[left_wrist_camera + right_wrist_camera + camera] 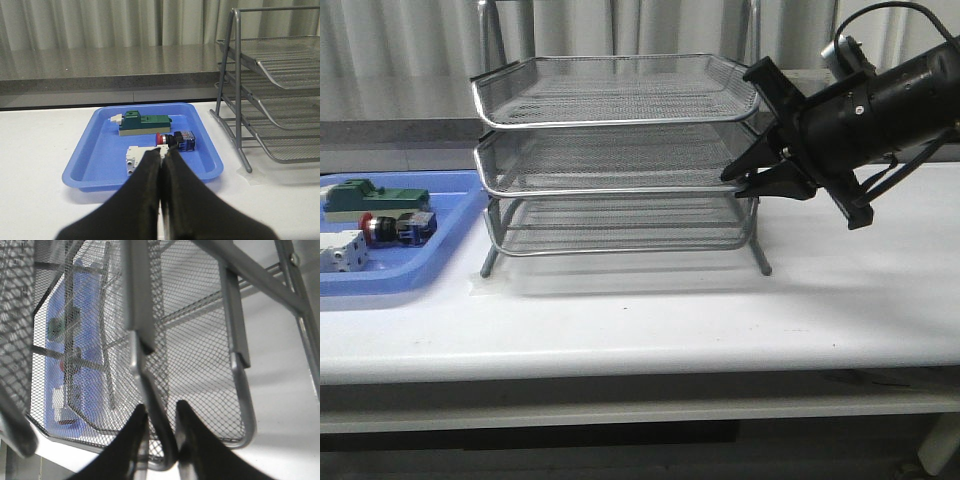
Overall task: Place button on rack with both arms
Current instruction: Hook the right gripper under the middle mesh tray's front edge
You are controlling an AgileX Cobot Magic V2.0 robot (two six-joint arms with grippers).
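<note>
Nearest of all, the left gripper (161, 170) hangs over the near edge of the blue tray (450, 235), fingers pressed together and holding nothing. Just beyond its tips lies the button (175, 139) on its side, long axis running left to right, red head pointing left, beside the white block (136, 156) with the green block (144, 122) farther back. The left arm is plainly the nearer one. Over on the right, the right gripper (159, 412) is closing around the wire rim of a tray on the rack (620, 150), likely the middle tier.
</note>
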